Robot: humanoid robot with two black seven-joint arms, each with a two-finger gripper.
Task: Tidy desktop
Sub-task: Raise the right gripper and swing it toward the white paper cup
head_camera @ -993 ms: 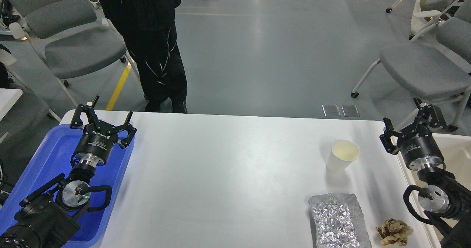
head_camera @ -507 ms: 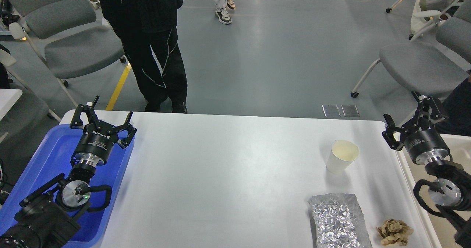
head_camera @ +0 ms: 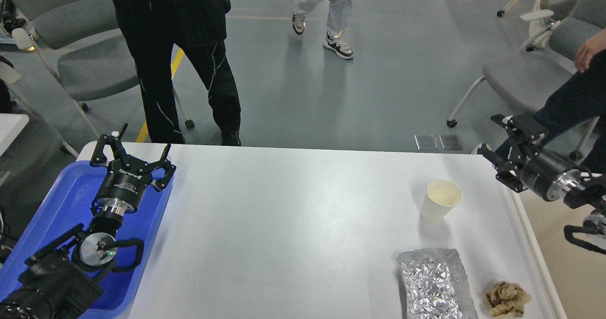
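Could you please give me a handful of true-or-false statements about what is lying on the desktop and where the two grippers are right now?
1. The paper cup stands upright on the desktop. True.
2. The silver foil bag lies inside the blue tray. False: it lies on the desktop's near right part, beside the crumpled brown paper.
3. The left gripper is open above the blue tray's far end. True.
4. The right gripper is shut on the paper cup. False: it is open, holds nothing, and is apart from the cup near the desktop's right edge.
5. The crumpled brown paper sits inside the paper cup. False: it lies on the desktop near the right front corner.
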